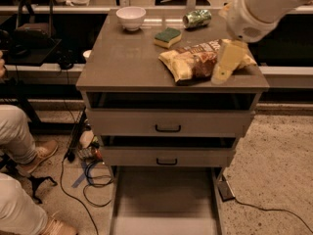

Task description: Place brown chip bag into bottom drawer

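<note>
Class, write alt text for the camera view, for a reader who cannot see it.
The robot's gripper is at the brown chip bag on a grey cabinet top; below, the bottom drawer stands open. A white bowl, sponge and can sit behind the bag.

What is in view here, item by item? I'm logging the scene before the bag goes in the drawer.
cabinet top: one, grey, centre of the picture
brown chip bag: one, dark brown with tan ends, lying on the cabinet top, front right
sponge: one, green and yellow, on the top behind the bag
bowl: one, white, back left of the top
can: one, green, lying at the back of the top
upper drawers: two, grey with black handles, under the top
bottom drawer: one, grey, pulled out, nothing seen inside
cables: several, dark, floor left of the cabinet
person's legs: two, pale trousers, left edge
arm: one, white, upper right
gripper: one, pale yellow, over the bag's right end
</note>
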You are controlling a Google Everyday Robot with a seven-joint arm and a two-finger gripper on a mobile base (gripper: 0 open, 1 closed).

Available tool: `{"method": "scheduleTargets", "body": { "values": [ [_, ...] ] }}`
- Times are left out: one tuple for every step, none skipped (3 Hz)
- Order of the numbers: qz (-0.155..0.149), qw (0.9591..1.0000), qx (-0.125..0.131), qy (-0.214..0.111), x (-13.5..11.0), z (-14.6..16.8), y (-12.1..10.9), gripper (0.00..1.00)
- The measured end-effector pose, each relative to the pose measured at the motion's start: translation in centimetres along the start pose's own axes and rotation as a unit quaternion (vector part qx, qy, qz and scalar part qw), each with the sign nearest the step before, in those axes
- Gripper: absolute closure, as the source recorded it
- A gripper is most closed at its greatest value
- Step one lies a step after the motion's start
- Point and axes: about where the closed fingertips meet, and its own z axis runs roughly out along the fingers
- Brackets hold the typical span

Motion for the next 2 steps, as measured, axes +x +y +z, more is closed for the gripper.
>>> {"method": "scheduleTargets", "body": {
  "values": [
    [-0.009, 0.9996, 0.026, -0.006, -2.04, 4.27, -4.15, 0.00],
    [-0.012, 0.9995, 0.026, -0.008, -2.48, 4.96, -4.54, 0.00]
  ]
}}
